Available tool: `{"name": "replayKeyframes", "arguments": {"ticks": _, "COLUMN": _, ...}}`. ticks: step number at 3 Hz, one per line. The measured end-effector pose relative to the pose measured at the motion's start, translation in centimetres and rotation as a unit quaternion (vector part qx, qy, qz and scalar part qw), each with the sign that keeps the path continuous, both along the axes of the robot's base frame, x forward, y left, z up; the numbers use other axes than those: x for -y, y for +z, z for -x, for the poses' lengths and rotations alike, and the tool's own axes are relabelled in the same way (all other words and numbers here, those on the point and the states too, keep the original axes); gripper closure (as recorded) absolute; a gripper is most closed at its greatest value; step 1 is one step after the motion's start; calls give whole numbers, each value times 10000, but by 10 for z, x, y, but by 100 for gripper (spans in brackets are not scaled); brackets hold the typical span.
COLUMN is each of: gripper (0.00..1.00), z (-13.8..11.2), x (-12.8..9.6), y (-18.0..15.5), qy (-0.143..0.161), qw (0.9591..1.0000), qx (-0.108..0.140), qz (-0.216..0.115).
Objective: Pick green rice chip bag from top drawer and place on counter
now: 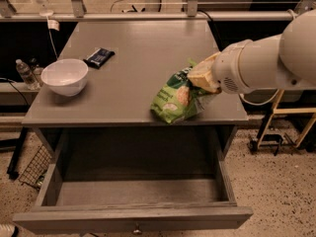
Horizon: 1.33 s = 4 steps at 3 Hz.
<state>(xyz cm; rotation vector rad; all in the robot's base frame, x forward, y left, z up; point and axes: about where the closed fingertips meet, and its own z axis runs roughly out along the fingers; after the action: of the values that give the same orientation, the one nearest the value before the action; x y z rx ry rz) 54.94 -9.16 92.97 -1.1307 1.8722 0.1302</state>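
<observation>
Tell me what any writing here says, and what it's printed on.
No text can be quoted.
On the green rice chip bag, being let go at its top by the gripper near the counter's front edge: white lettering, too blurred to read.
On the dark packet: pale marks, unreadable.
On the water bottle: label unreadable.

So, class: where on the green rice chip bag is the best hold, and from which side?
Its flat upper right end, from the right and above. The green rice chip bag sits tilted at the front right of the counter, that thin end raised while the puffy body sags low. The tool is letting go there.
</observation>
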Motion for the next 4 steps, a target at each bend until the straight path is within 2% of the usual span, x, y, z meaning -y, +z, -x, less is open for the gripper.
{"name": "replayKeyframes", "arguments": {"ticks": 1, "gripper": 54, "z": 1, "x": -1, "y": 3, "qy": 9, "qw": 10000, "qx": 25, "qz": 11}}
{"name": "replayKeyframes", "arguments": {"ticks": 2, "gripper": 32, "z": 2, "x": -2, "y": 5, "qy": 13, "qw": 10000, "qx": 39, "qz": 18}}
{"name": "replayKeyframes", "arguments": {"ticks": 3, "gripper": 2, "z": 4, "x": -4, "y": 8, "qy": 23, "qw": 10000, "qx": 65, "qz": 30}}
{"name": "replayKeyframes", "arguments": {"ticks": 4, "gripper": 0, "z": 4, "x": -4, "y": 8, "qy": 25, "qw": 10000, "qx": 71, "qz": 33}}
